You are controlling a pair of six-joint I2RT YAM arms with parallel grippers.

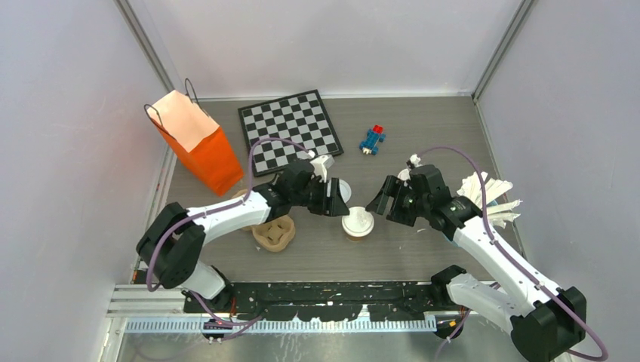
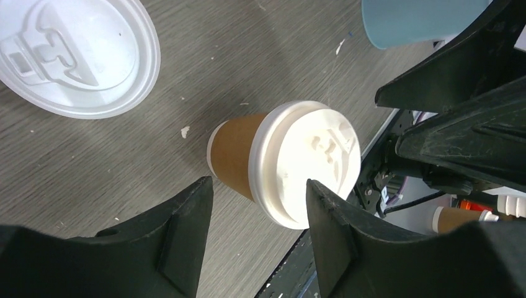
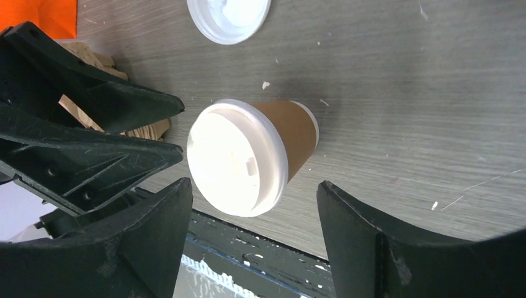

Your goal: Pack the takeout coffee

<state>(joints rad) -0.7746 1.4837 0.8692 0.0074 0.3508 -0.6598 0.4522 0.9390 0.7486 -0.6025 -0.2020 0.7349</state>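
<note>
Grey wood-grain table (image 1: 423, 136) carries all items. An orange paper bag (image 1: 200, 147) and a checkerboard (image 1: 290, 130) stand well beyond both sets of jaws. The left gripper (image 1: 333, 202) has its jaws apart and holds nothing; the right gripper (image 1: 380, 204) likewise has its jaws wide apart and holds nothing. The two grippers face each other. A tan moulded-pulp cup tray (image 1: 273, 232) lies behind the left jaws, beside that arm. A pale blue tumbler (image 2: 422, 18) shows beyond the left jaws, off to their right side. The kraft-paper coffee cup (image 1: 357, 224), white lid fitted, stands upright on the table between the two grippers, just ahead of both sets of fingertips and framed by each open pair; no firm contact is visible. A loose white lid (image 1: 341, 188) lies flat beyond the cup, close to the left jaws. A small blue and red toy (image 1: 372, 139) lies well beyond.
</note>
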